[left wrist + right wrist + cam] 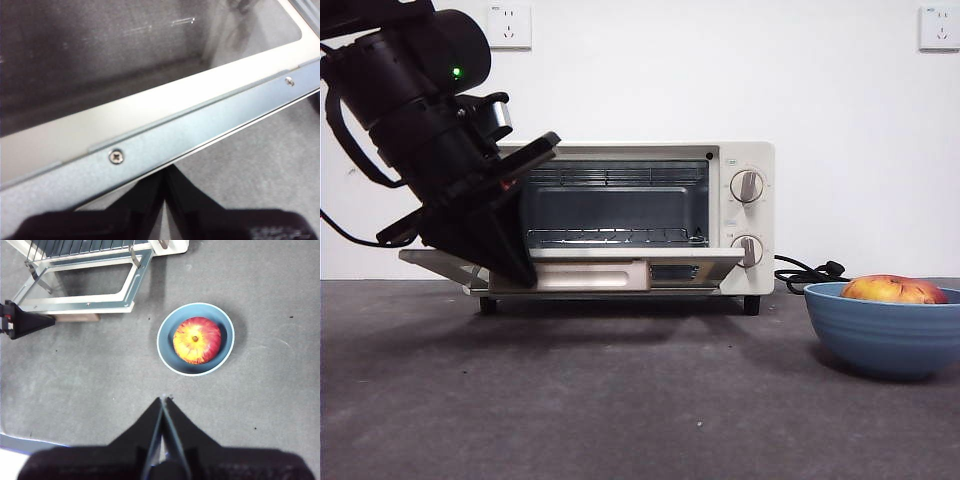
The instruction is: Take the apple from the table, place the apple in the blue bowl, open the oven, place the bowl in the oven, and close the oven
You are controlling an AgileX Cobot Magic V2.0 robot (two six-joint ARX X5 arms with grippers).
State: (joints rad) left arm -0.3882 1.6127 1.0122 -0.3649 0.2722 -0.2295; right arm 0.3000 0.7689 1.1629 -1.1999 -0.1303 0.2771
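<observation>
The oven (745,215) stands at the back of the table (620,400) with its door (620,256) partly open and its beige handle (590,276) under the front edge. My left gripper (508,258) is at the door's left front corner. In the left wrist view its jaws meet in a point (165,172) just under the door's metal frame (165,145), shut with nothing seen between them. The apple (196,340) lies in the blue bowl (167,347), right of the oven. My right gripper (162,401) hangs high above the table near the bowl, shut and empty.
A wire rack (615,237) sits inside the oven cavity. The oven's black cord (810,272) lies behind the bowl. Two wall sockets (510,25) are on the white wall behind.
</observation>
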